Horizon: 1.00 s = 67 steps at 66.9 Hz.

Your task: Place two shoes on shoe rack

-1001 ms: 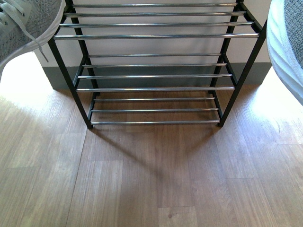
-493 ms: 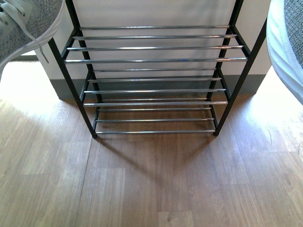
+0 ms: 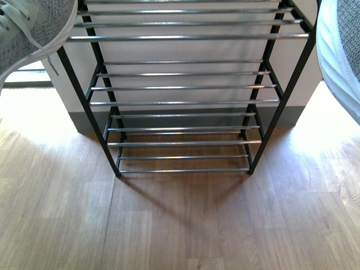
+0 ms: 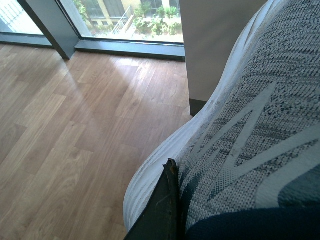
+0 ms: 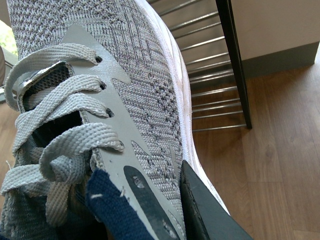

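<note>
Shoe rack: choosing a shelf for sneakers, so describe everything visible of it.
The shoe rack is an open frame: black metal side posts, at least three tiers of thin shiny silver bars, all bare. It stands upright on the wood floor before a pale wall. In the front view the left grey sneaker and right grey sneaker overlap its posts; contact unclear.

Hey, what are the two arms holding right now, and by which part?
Left gripper holds one grey sneaker, right gripper the other sneaker, each by the side wall at its blue-lined collar.

Home-like room: wood floor [image 3: 180,225], shoe rack [image 3: 184,103], floor-level window [image 4: 130,17].
</note>
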### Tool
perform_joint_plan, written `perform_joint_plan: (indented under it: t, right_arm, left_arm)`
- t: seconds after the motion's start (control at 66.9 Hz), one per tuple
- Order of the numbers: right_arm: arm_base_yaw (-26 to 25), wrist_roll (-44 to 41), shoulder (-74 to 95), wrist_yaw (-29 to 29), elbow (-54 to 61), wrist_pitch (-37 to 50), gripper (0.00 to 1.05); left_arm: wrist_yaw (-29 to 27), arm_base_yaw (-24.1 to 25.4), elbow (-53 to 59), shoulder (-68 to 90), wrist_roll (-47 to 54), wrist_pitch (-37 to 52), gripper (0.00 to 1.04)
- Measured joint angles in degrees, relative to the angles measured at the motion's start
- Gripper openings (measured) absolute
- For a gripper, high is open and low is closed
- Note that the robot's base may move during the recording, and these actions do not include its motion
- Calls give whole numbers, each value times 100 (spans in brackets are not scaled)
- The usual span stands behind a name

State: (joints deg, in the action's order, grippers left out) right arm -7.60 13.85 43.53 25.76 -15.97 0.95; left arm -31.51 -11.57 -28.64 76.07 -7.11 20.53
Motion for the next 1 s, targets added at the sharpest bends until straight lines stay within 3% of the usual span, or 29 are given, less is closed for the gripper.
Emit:
perform_joint_plan:
  t: [0.344, 0.433, 0.508, 0.762, 1.001]
  right_arm:
    - [0, -13, 0, 31, 0, 13, 1]
    - [229, -566, 295, 199, 240, 1329, 1]
    - [874, -717, 1032, -341, -72, 2004, 1]
    - [2660, -55, 3807, -2223, -1698, 2107, 1]
    - [3359, 881, 6183, -3423, -3491, 1786, 1]
  left_arm:
    - [-2, 0, 0, 0, -2, 0, 2]
    - [-9, 0, 0, 0, -2, 0, 2]
    - [-2, -2, 0, 0, -2, 0, 2]
    - [-4, -4, 0, 0, -2, 0, 2]
    - [-2, -4, 0, 0, 0, 0, 2]
